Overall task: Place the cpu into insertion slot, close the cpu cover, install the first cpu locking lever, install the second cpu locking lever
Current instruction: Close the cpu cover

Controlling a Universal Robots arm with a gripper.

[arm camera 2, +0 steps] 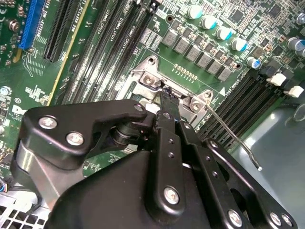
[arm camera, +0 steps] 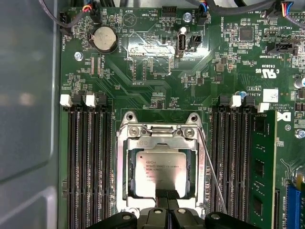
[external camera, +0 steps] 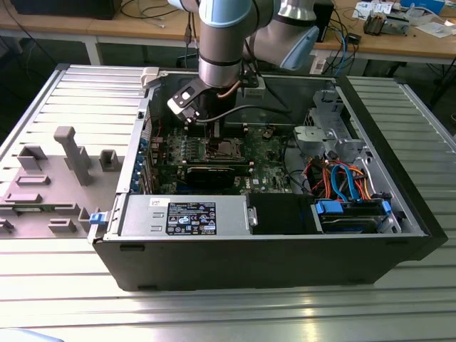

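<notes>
One black metal computer case (external camera: 214, 249) lies open on a ribbed metal table (external camera: 214, 313), and the grey-and-blue robot arm (external camera: 224, 43) reaches down into its far middle part. The flat green motherboard (arm camera: 157, 90) lines the floor of the case. The black gripper (arm camera: 167, 194) hangs low over it, at one edge of the square silvery-rimmed insertion slot (external camera: 219, 148), which sits near the middle of the board in the exterior view. In both wrist views the jaws stand together with no gap and nothing between them, the tips just at the slot's rim (arm camera 2: 165, 93).

By the look of it, two of the four steps are done. The thin square silvery cpu cover (arm camera: 162, 144) lies flat on the slot. The small square cpu with its silver-grey metal top (arm camera: 159, 171) sits inside the slot and shows through the cover's window.

The levers seem to be what is left. A thin silvery wire locking lever (arm camera 2: 228, 131) runs out at a slant from a corner of the slot. Its free end stands over the long black memory slots, so it looks unlatched. How the other lever stands cannot be told.
</notes>
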